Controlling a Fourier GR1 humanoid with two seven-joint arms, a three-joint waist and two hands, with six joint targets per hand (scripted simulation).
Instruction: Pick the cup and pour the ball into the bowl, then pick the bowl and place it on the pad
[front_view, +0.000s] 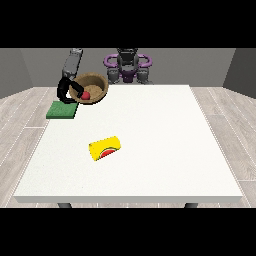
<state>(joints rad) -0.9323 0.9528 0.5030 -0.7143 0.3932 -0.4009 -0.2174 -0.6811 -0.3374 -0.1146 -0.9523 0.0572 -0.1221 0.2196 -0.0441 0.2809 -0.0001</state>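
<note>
Front view: tabletop (165, 165) is wide and bare across centre, right and near edge. Green pad (62, 110) lies at far left, just beside the left edge. Robot hand at view's left (66, 89) has fingers curled round the rim of the bowl (95, 86), held tilted just beyond the pad's far corner. Red ball (85, 94) sits inside the bowl. Yellow cup (105, 148) lies on its side mid-table, well apart from the bowl. Other robot hand not seen.
</note>
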